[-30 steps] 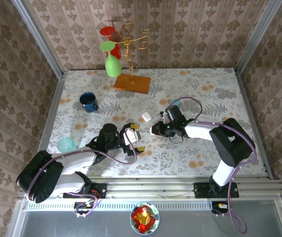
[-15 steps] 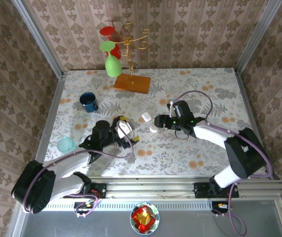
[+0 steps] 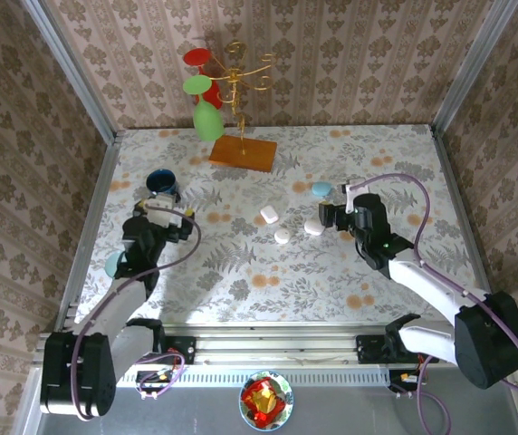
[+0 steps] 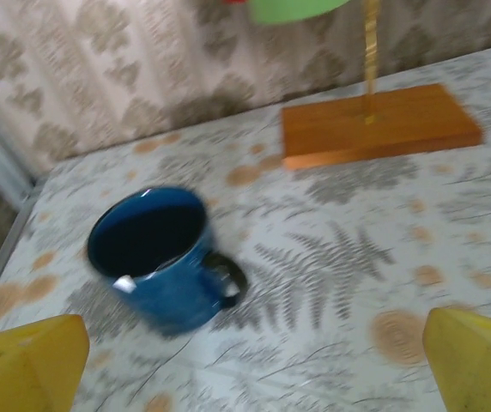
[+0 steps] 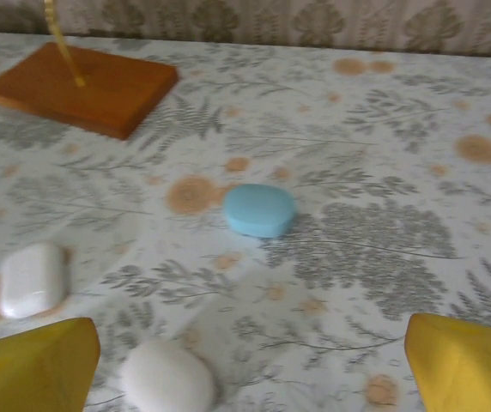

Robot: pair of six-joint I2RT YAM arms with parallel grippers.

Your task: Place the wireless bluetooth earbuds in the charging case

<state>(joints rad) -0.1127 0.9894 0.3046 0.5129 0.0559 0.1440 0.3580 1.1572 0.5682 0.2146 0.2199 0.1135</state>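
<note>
Left gripper (image 4: 250, 365) wide open, empty, near mug (image 4: 155, 257). Right gripper (image 5: 245, 360) wide open, empty, near white case (image 5: 166, 375). Risk: smooth case skids if fingers close off-centre.

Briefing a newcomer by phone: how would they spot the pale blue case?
From the wooden stand base at the far side of the table, look right and nearer. The pale blue case lies there, alone in colour: its neighbours are white cases.

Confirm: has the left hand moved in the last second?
Yes. In the top view the left hand has swung left from mid-table and now sits just in front of the blue mug.
</note>
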